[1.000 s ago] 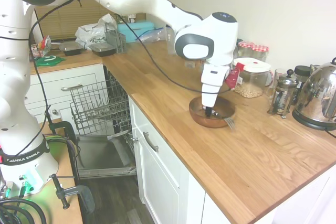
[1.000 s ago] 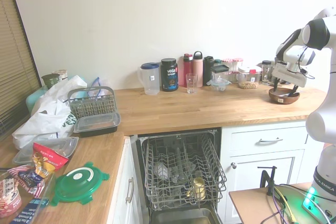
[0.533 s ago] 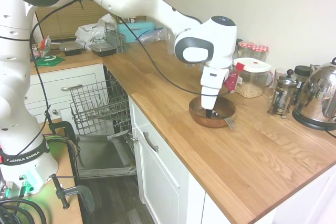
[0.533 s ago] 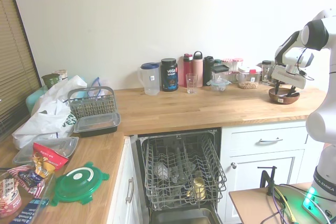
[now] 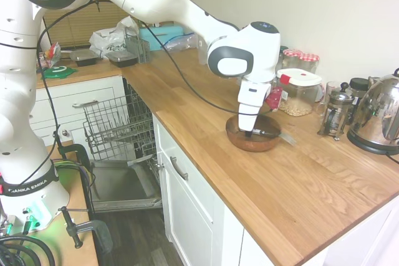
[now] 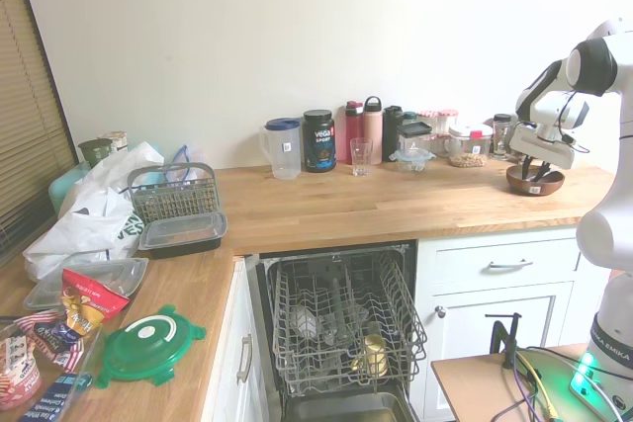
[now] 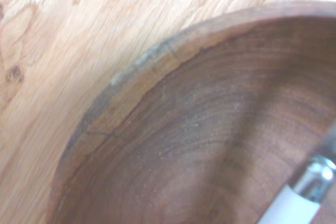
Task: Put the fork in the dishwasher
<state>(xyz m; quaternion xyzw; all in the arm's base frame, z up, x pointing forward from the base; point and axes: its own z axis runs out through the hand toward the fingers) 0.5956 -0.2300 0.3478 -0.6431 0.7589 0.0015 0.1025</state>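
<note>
My arm [image 5: 168, 1] is glossy white with dark grey joint caps, a black cable along it, and "Franka Emika" lettering low down.

I read "VEGA SPORT" on the black tub [image 6: 318, 140] by the wall; "FRANKA EMIKA" runs round the arm's base [image 5: 26, 186]; nothing else legible.

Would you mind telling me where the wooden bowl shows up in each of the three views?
First exterior view: the wooden bowl sits right of centre on the countertop, under the gripper.
Second exterior view: the bowl is at the far right of the counter.
Wrist view: the bowl's inside fills most of the picture.
Shared landmark: the lidded jar just behind the bowl.
</note>
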